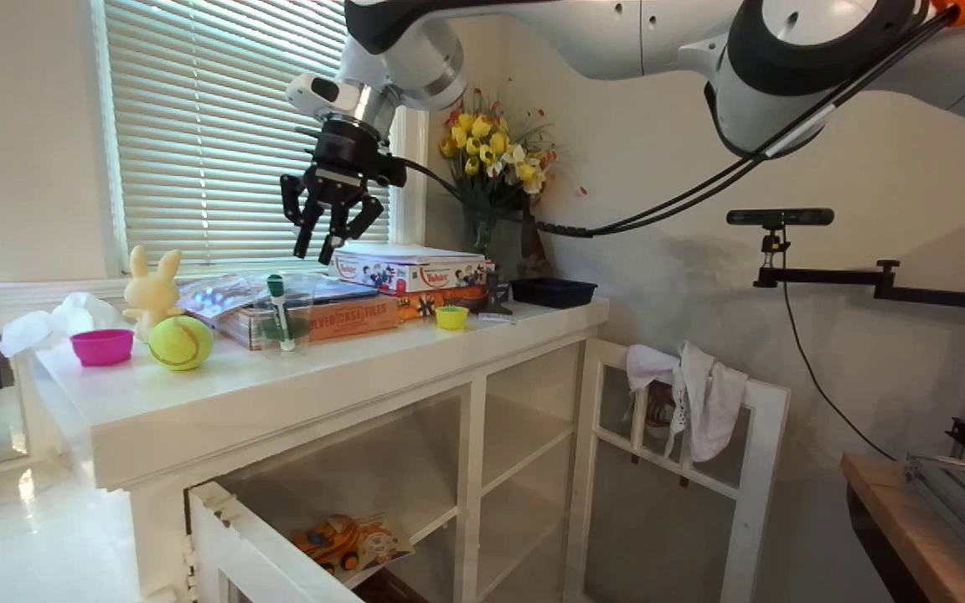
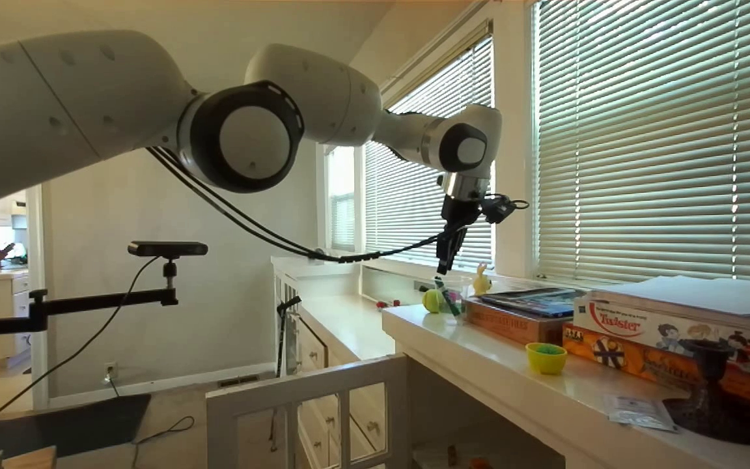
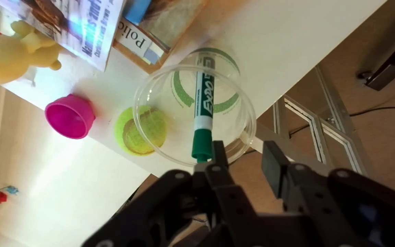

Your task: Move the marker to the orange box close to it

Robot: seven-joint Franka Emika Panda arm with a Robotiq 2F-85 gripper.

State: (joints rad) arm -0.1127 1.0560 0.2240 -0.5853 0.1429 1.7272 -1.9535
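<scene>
Exterior views: observed marker [image 1: 280, 310] in clear cup [image 1: 302, 308] beside orange box [image 1: 353, 320], near counter's [image 1: 348, 353] front edge, below gripper [image 1: 314, 254] (spread, empty).

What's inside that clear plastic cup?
A green-capped marker leans inside the cup. In the wrist view, it covers part of the cup's bottom; what's there can't be seen.
</scene>
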